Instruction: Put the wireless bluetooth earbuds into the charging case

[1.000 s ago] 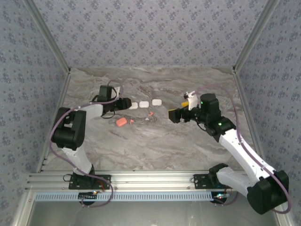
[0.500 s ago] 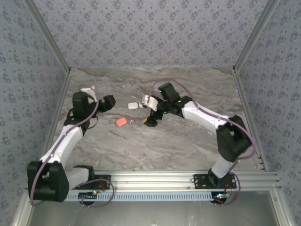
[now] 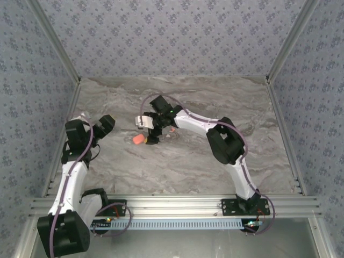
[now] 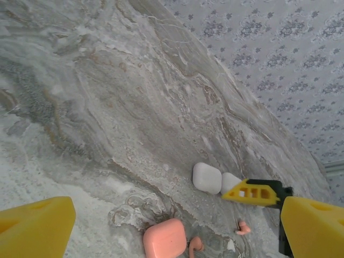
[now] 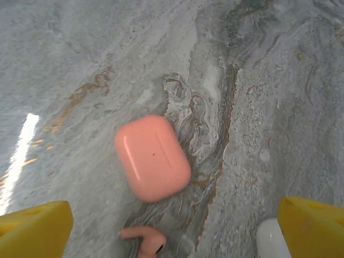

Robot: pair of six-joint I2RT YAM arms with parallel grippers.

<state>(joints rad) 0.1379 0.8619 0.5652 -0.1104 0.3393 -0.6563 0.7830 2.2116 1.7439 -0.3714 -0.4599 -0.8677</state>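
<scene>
A salmon charging case [image 5: 153,157] lies shut on the marble table, just ahead of my open right gripper [image 5: 174,226]. An orange earbud [image 5: 144,239] rests between that gripper's yellow fingers, untouched. From above, the right gripper [image 3: 152,135] hovers beside the case [image 3: 139,139]. My left gripper [image 3: 106,123] is open and empty, drawn back to the left. Its view [image 4: 177,215] takes in the salmon case [image 4: 165,239], an orange earbud [image 4: 194,245] beside it and a second orange earbud [image 4: 243,227] farther right.
Two white cases [image 4: 207,178] [image 4: 230,183] lie side by side behind the salmon one, with a right finger [image 4: 252,192] over the second. A white rounded thing [image 5: 271,239] sits by the right finger. Patterned walls [image 3: 172,37] enclose the table.
The right arm has swung from the right side across to the salmon case. The left arm has pulled back to the left, and its jaws have opened.
</scene>
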